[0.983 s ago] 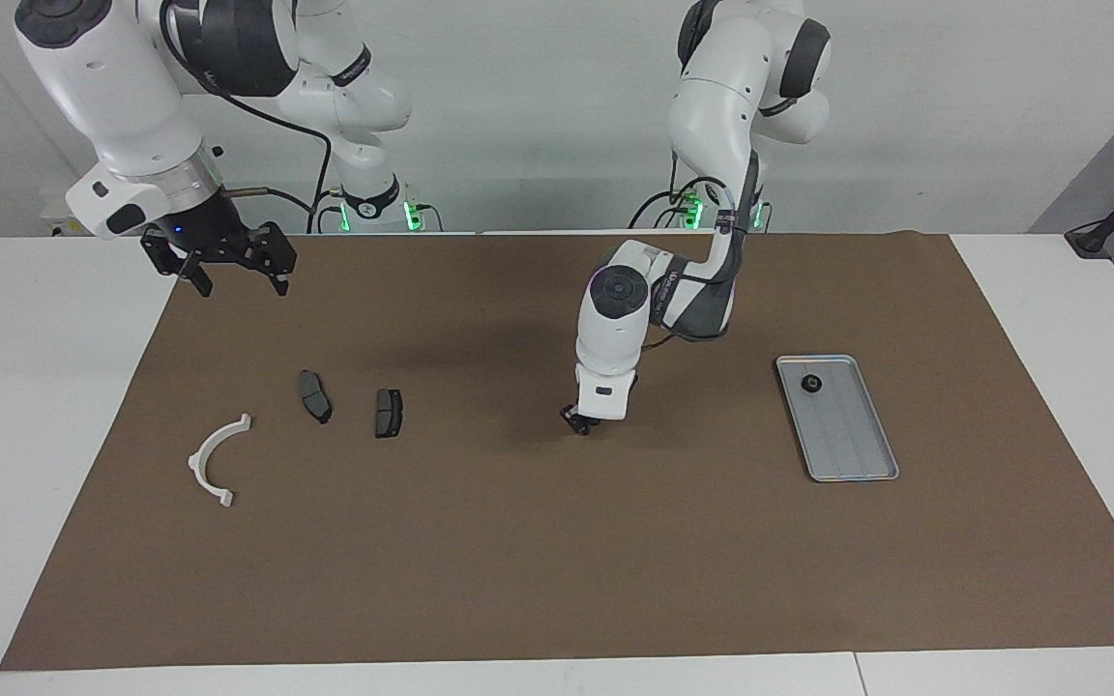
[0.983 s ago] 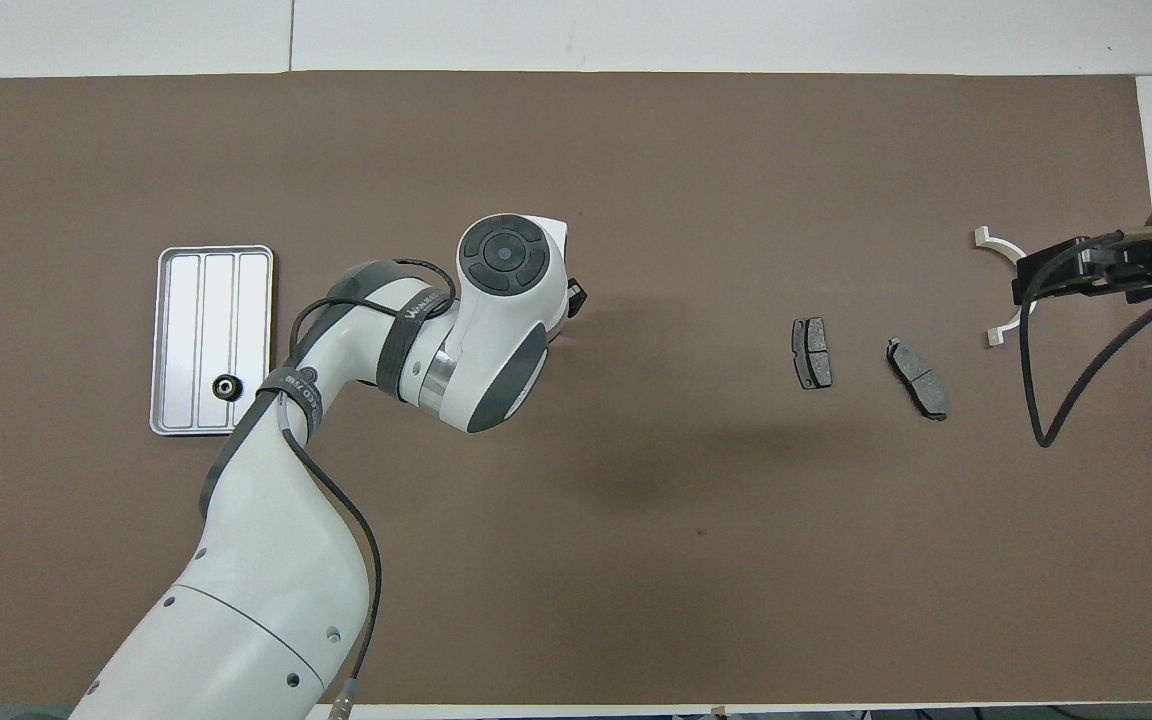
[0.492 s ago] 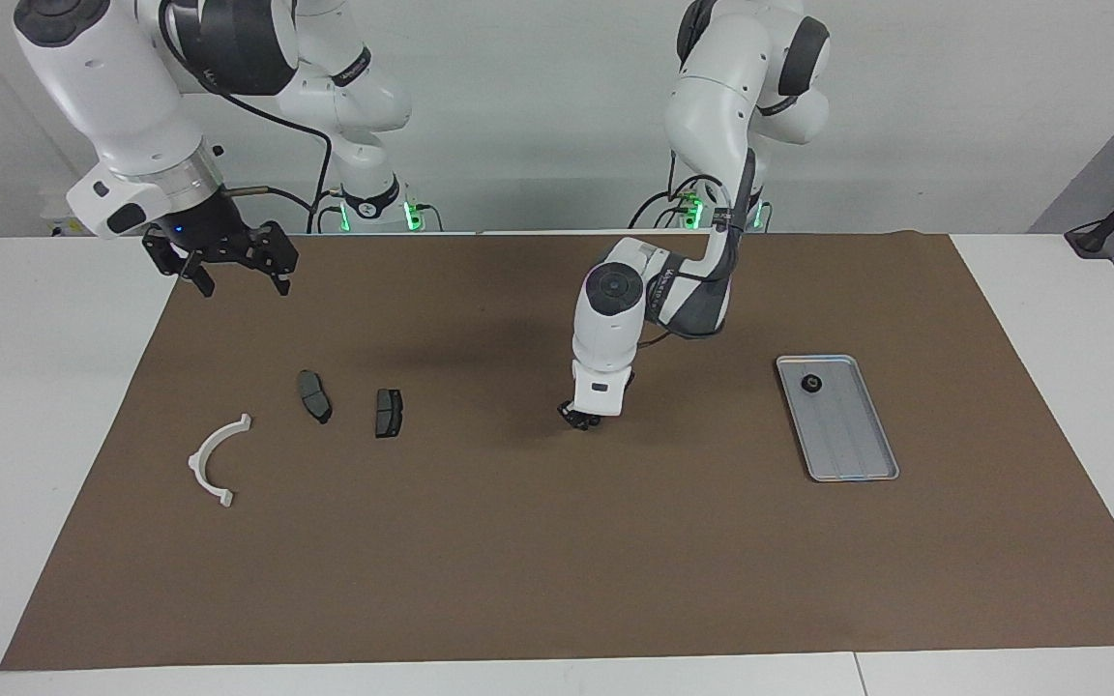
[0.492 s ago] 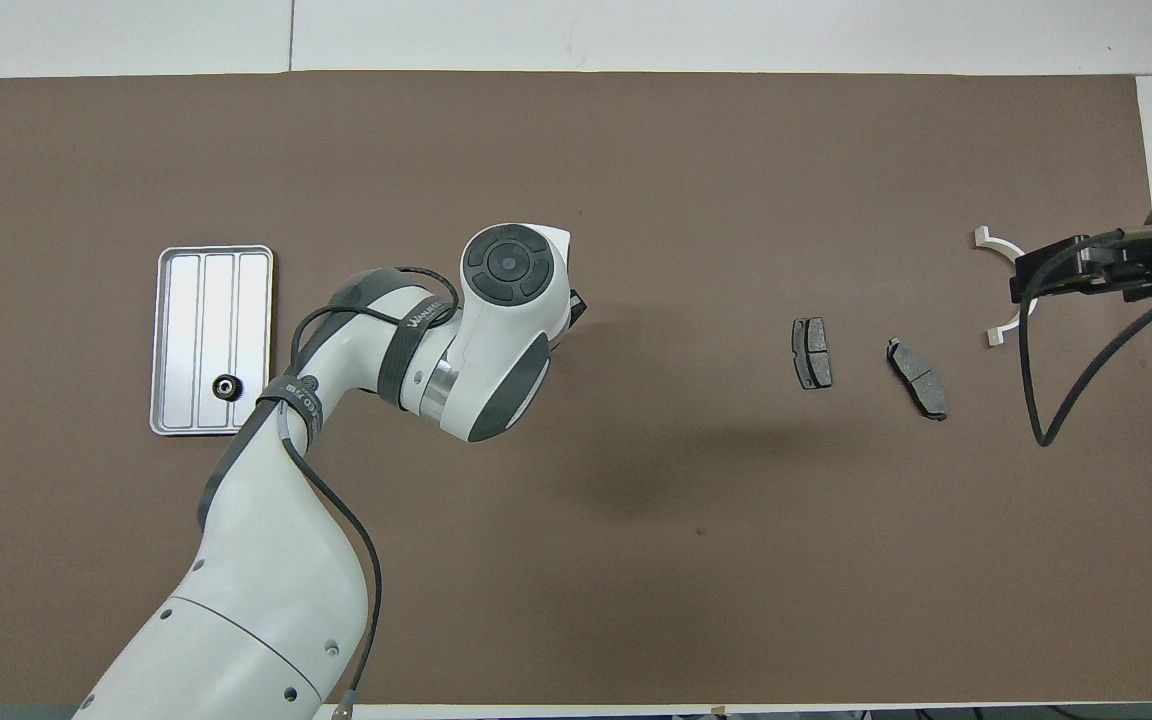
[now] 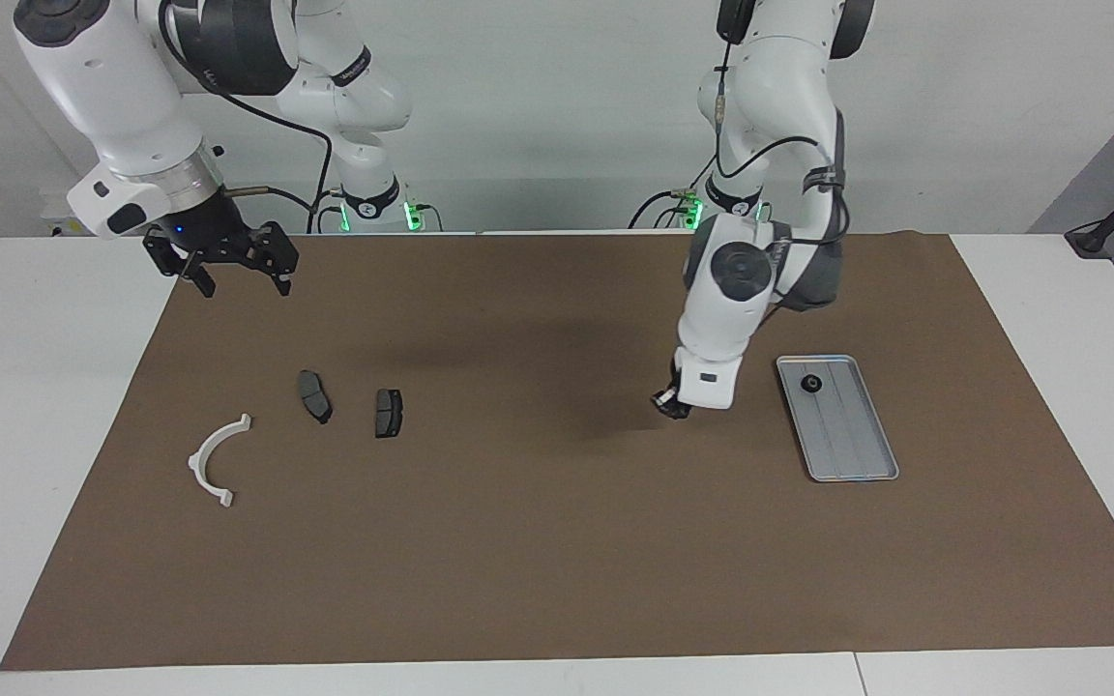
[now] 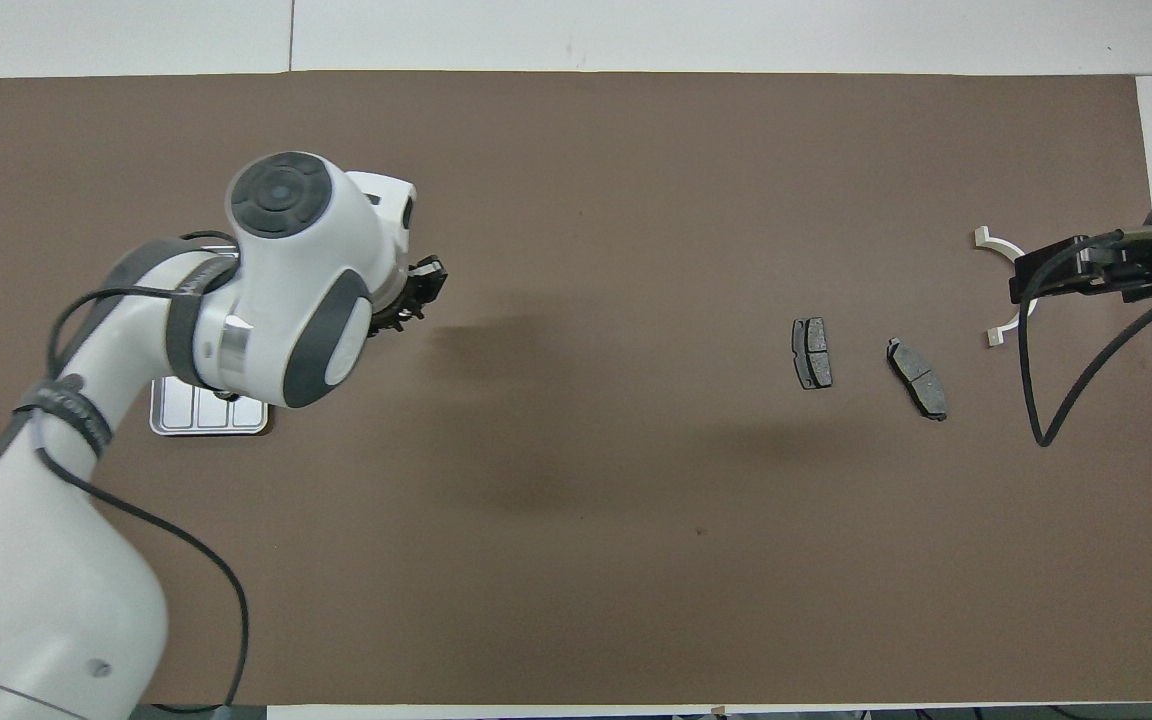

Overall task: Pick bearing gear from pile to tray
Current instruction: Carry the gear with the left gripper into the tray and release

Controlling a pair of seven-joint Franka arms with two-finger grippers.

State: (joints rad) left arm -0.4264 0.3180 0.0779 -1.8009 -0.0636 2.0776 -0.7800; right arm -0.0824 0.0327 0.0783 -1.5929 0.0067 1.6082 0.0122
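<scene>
My left gripper (image 5: pixel 673 406) hangs shut over the brown mat, close beside the tray (image 5: pixel 852 445), with a small black bearing gear pinched at its tips. In the overhead view the left gripper (image 6: pixel 428 290) pokes out from under the arm, which covers most of the tray (image 6: pixel 204 420). Another black bearing gear (image 5: pixel 810 384) lies in the tray's end nearer the robots. The pile lies toward the right arm's end: a white half-ring arc (image 5: pixel 212 459) and two dark brake pads (image 5: pixel 315 396) (image 5: pixel 389 412). My right gripper (image 5: pixel 242 286) waits open, raised over the mat's corner.
The brown mat (image 5: pixel 538 541) covers most of the white table. In the overhead view the right gripper (image 6: pixel 1024 282) and its cable overlap the white arc (image 6: pixel 996 335); the brake pads (image 6: pixel 812 352) (image 6: pixel 917 377) lie beside it.
The left gripper closed down on the mat, then rose and swung toward the tray with the black piece. The right arm stayed still.
</scene>
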